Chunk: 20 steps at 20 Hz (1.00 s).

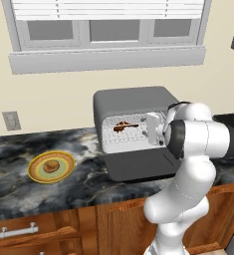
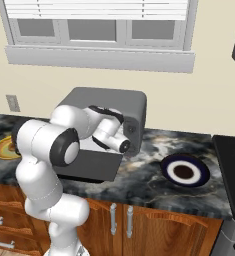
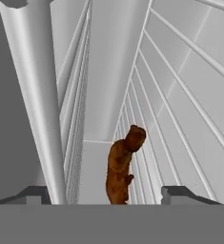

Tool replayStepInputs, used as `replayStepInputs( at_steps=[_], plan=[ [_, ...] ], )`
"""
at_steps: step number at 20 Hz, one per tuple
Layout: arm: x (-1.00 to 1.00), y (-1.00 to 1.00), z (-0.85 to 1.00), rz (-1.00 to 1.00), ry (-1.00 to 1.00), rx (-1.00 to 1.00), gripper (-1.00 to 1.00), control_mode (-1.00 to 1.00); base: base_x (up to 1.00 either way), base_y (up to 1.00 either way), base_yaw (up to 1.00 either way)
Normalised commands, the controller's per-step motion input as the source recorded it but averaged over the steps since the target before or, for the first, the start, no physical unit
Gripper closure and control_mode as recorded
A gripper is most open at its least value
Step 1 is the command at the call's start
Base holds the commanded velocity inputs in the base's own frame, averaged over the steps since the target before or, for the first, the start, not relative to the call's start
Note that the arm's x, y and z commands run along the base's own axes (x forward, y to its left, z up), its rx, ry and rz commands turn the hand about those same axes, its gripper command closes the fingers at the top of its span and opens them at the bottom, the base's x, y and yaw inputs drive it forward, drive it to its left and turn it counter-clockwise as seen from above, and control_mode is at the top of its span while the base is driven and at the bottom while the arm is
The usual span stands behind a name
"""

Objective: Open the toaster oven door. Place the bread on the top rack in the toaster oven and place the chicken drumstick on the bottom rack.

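Bread [image 1: 51,166] sits on a yellow plate [image 1: 38,174] at about 9 o'clock on the tabletop [image 1: 88,182], loads of bare room around it. Toaster oven [image 1: 131,99] door [image 1: 138,164] lies flat open; chicken drumstick [image 1: 122,126] rests on a rack, tool [image 3: 105,195] spread and released right behind it, rack wires close on both sides.
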Motion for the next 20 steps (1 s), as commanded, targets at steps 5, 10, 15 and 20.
replayStepInputs(
  at_steps=[5,10,15,20],
  plan=[
    [0.32,0.02,-0.07,0.0,0.1,0.0,-1.0,-1.0,0.0,0.0,0.0],
    [0.43,0.08,-0.01,-0.02,0.02,0.0,1.0,-1.0,0.0,0.0,0.0],
    [0.54,0.08,0.0,-0.04,0.01,0.0,1.0,-1.0,0.0,0.0,0.0],
    [0.54,0.06,0.07,-0.05,0.05,0.0,1.0,-1.0,0.0,0.0,0.0]
  ],
)
